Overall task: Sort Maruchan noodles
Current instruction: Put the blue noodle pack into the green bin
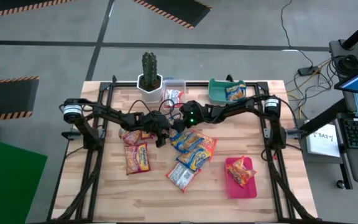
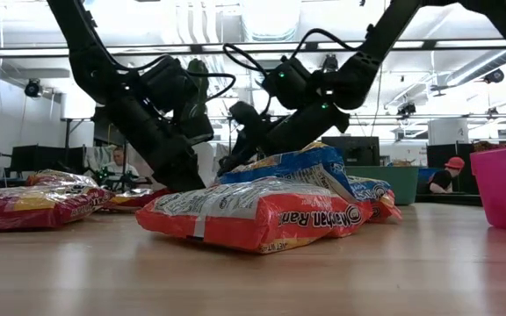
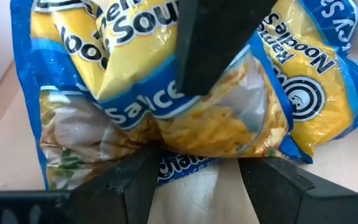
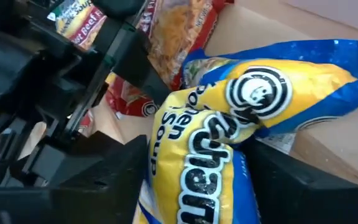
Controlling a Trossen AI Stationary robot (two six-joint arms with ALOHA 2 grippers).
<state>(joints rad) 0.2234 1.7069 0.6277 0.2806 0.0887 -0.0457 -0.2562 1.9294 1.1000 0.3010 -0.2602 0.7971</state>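
Note:
Several Maruchan noodle packets lie heaped mid-table. A blue-and-yellow packet [image 4: 229, 124] sits on top of the heap [image 1: 192, 150], and in the low view this blue-and-yellow packet [image 2: 301, 165] stands highest. My right gripper [image 4: 197, 186] is closing on it, coming from the table's right. Opposite it, my left gripper [image 3: 197, 186] is open, with the packet's near end [image 3: 191, 163] between its fingers. Red-orange packets [image 1: 137, 158] lie flat on the wood to the left. A silvery one [image 1: 181, 176] lies at the heap's near side. My right gripper is closing on the blue-and-yellow packet across its middle [image 4: 166, 155] between its two fingers, slanting down from the table's right. The wrapper is creased and bunched there, and one finger [image 3: 213, 50] lies over the packet's top face. The packet rests on the heap. Whether my left gripper touches the packet, I cannot tell.
A red tray [image 1: 232, 186] at the near right holds an orange packet. A teal bin [image 1: 216, 93] at the far edge holds another. A cactus in a white pot [image 1: 149, 81] and a clear box [image 1: 174, 87] stand at the far edge.

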